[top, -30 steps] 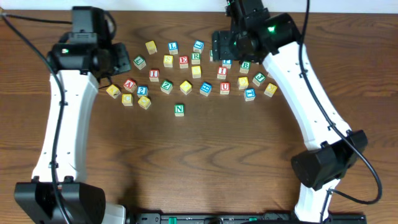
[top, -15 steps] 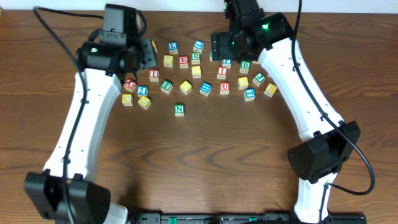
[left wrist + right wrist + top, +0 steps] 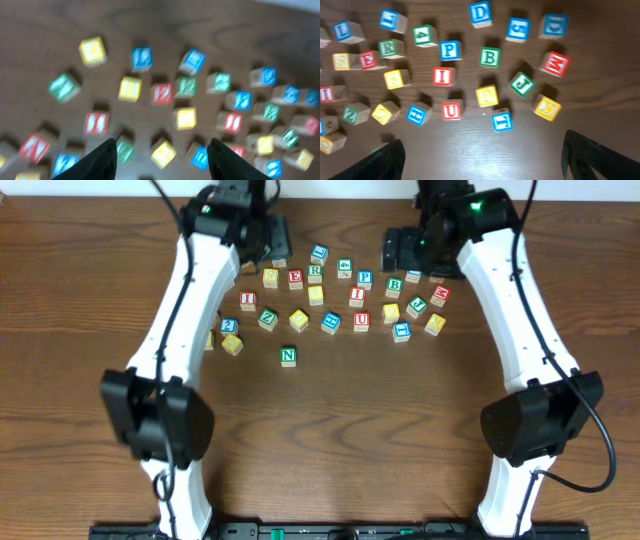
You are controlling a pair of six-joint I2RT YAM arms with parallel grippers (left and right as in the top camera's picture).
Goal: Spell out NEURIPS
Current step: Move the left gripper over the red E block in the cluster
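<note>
Left arm (image 3: 185, 300): rises from the near left corner of the table (image 3: 330, 440), bends clearly at the elbow on its way to the far edge, and turns inward at the wrist. Left gripper (image 3: 162, 147): hangs above the far left end of the cluster of cubes and touches none. Shows both fingers (image 3: 107, 157) spread, with nothing between them.

Right arm (image 3: 510, 300): climbs from the near right corner, bends at the elbow and leans in over the far right end of the cluster. Right gripper (image 3: 484, 142): hovers above the cubes with jaws spread very wide, holding nothing.

Green N (image 3: 288, 356): sits alone in front of the cluster, toward the near side, well apart from both grippers. Yellow S (image 3: 270, 277), red E (image 3: 295, 278) and green R (image 3: 315, 272): stand side by side in the back row. Blue P (image 3: 365, 279): stands further right, with red I (image 3: 357, 297) just in front of it and red U (image 3: 361, 320) in front of that.

Left wrist view: smeared by blur, letters unreadable. Both wrist views: fingers cut off by the lower edge. Overhead: left forearm covers the cubes at the cluster's left edge, and the right gripper's body hides part of the far right ones.
</note>
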